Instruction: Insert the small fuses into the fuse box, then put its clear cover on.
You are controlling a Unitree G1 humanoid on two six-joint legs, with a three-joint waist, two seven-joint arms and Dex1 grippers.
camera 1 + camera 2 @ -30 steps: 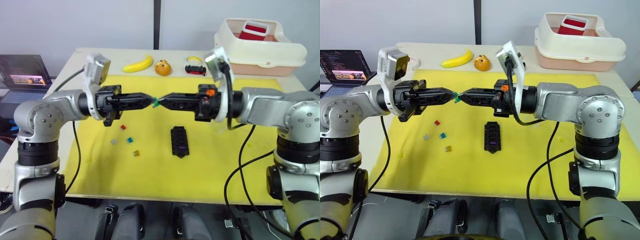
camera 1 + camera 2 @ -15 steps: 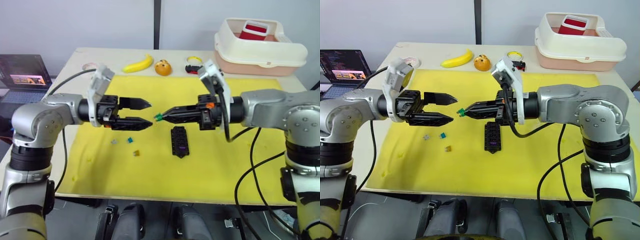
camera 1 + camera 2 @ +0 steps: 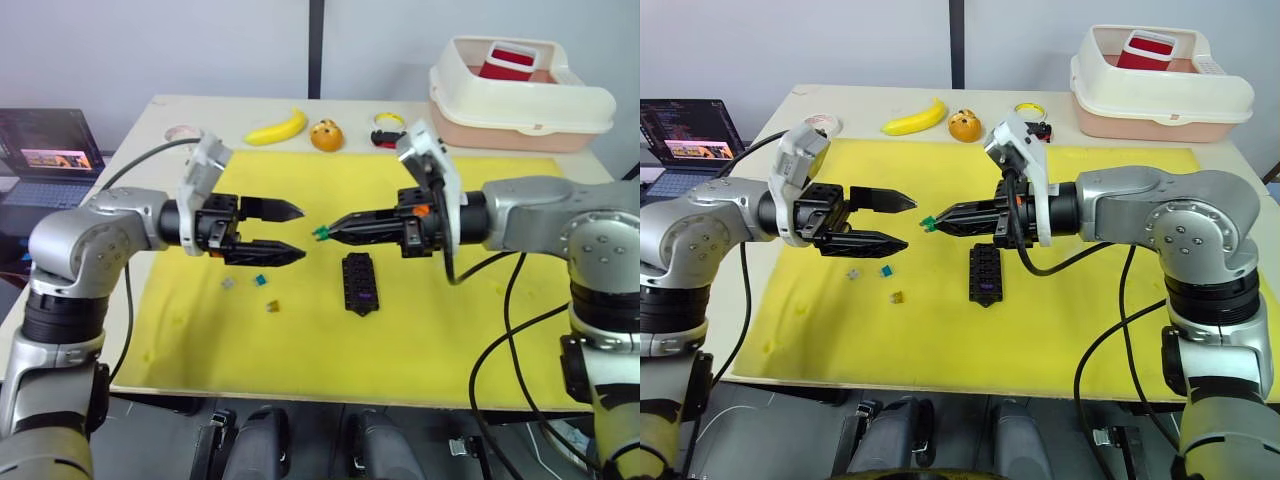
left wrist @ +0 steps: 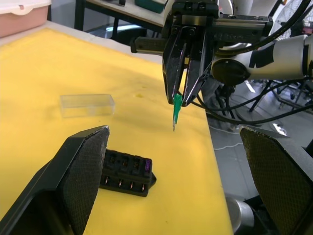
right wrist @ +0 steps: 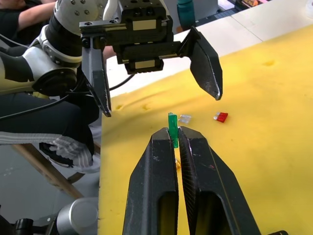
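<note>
Right wrist view, right gripper (image 5: pixel 176 137): its two black fingers are pressing together on the green fuse (image 5: pixel 172 128), which is sticking out past the tips.
Head views, right gripper: it is hanging above the yellow mat (image 3: pixel 480 330), pointing toward 9 o'clock with the green fuse at its tip.
Left gripper (image 3: pixel 290 232): its jaws are standing wide apart, holding nothing, and pointing toward 3 o'clock at the right gripper, with a small gap between the two.
Green fuse: it is sitting in mid-air between the two grippers, above the mat and apart from the left gripper's fingers.
Fuse box (image 3: pixel 358 283): it is lying flat on the mat at 5 o'clock from the green fuse, with a purple fuse (image 3: pixel 364 297) seated in a slot at its near end.
Loose fuses: a grey fuse (image 3: pixel 227 284), a teal fuse (image 3: pixel 259 280) and an amber fuse (image 3: pixel 272 305) are lying on the mat at 7 o'clock from the left gripper; a red fuse (image 5: pixel 221 117) is lying close by in the right wrist view.
Clear cover (image 4: pixel 87 105): it is resting on the mat beyond the fuse box in the left wrist view.
</note>
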